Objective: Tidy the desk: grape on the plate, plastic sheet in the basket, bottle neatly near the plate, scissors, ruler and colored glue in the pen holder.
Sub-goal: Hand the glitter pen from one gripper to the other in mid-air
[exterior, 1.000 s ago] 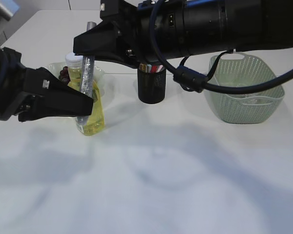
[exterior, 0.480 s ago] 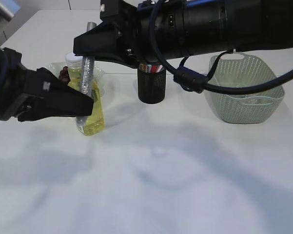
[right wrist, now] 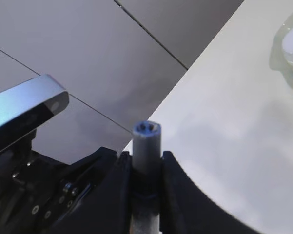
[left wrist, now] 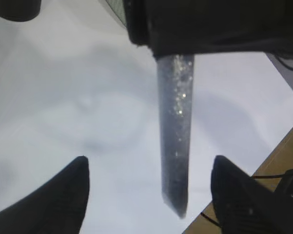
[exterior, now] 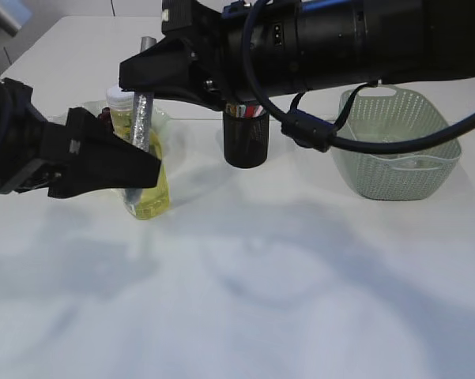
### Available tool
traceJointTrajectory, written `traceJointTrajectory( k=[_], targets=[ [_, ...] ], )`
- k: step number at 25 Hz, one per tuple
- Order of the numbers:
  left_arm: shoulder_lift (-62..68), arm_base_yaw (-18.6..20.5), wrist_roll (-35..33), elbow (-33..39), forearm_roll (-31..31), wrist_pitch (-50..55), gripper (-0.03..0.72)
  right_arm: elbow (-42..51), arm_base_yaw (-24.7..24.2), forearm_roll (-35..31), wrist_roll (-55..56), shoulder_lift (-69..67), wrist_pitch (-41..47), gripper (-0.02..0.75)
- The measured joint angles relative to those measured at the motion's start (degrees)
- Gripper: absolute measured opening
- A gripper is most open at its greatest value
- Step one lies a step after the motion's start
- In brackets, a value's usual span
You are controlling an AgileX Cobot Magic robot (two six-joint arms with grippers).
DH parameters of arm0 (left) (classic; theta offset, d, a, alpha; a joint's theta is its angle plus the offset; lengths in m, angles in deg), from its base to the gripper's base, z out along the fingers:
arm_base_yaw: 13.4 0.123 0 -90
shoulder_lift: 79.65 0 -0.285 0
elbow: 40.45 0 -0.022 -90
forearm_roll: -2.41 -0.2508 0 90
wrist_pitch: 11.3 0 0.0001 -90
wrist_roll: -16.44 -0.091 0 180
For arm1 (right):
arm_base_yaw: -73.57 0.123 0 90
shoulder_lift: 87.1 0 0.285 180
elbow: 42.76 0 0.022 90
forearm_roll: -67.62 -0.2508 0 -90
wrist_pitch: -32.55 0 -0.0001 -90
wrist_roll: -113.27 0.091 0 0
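Glitter glue tube (exterior: 141,120) left of pen holder (exterior: 246,136): stiff, light, slick; clamped near upper end by right jaws, left jaws open.

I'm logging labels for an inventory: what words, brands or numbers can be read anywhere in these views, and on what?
None can be read.
Glittery grey glue tube: no print visible.
Clear bottle of yellow liquid: no label showing.
Black mesh pen holder, pale green plastic basket: unmarked.
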Motion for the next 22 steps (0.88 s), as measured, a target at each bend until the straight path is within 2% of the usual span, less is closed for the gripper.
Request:
traceJointTrajectory(
  k=[10, 14, 18, 22],
  targets=[
    [0.0, 0.0, 0.0, 0.0, -6.7, 5.4, 0.542, 0.0, -1.3, 1.5, -2.1, 0.0, -6.6, 0.126],
    [0.0, 0.0, 0.3, 0.0, -9.9, 5.9, 0.540, 0.0, -4.2, 1.5, -4.1, 0.0, -8.9, 0.126],
    [1.7, 0.7, 5.1, 0.0, -14.5, 5.9, 0.540, 0.0, -8.2, 1.5, -6.7, 0.0, -10.3, 0.126],
    [6.5, 2.6, 8.2, 0.0, -16.6, 5.8, 0.519, 0.0, -11.8, 1.4, -11.3, 0.0, -12.3, 0.126]
  ],
)
